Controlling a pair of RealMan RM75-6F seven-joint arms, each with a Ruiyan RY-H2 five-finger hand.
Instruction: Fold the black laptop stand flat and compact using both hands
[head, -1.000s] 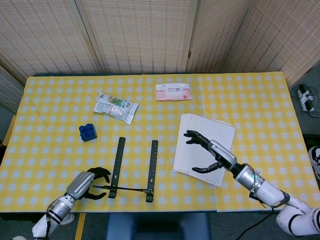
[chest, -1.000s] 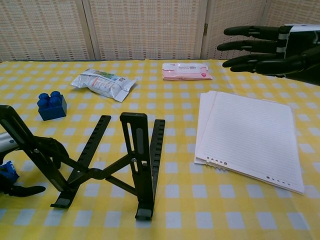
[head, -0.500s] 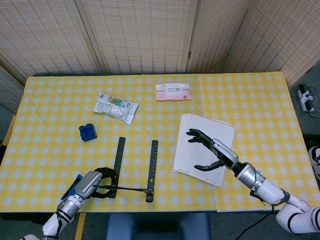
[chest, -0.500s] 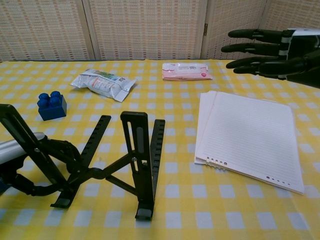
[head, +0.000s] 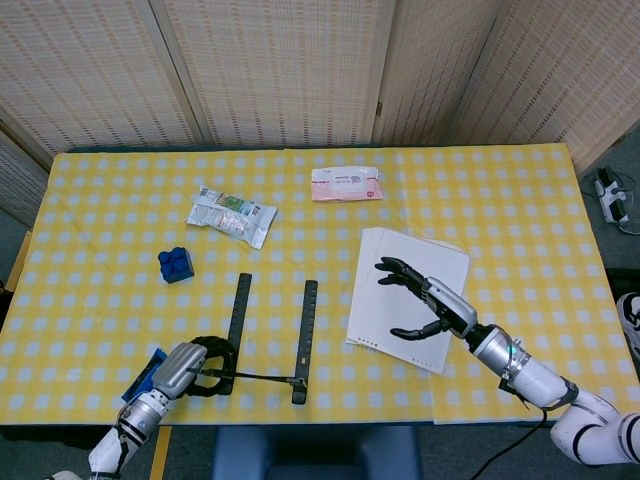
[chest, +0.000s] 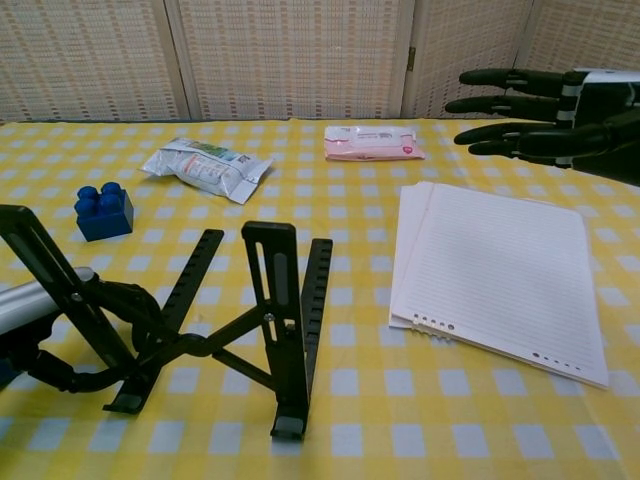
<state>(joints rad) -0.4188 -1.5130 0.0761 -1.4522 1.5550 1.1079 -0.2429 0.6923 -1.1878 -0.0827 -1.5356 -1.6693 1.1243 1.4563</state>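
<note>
Gripping the laptop stand at its near-left leg, the left hand has fingers wrapped round it. Stand not yet folded; right hand hovers open over the paper, uninvolved.

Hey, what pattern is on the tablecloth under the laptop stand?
Yellow and white checked tablecloth, clearest in the head view, under the black laptop stand.

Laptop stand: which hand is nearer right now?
Left. The left hand is at the laptop stand, fingers around its left leg. The right hand hovers open above the paper stack, apart from it.
</note>
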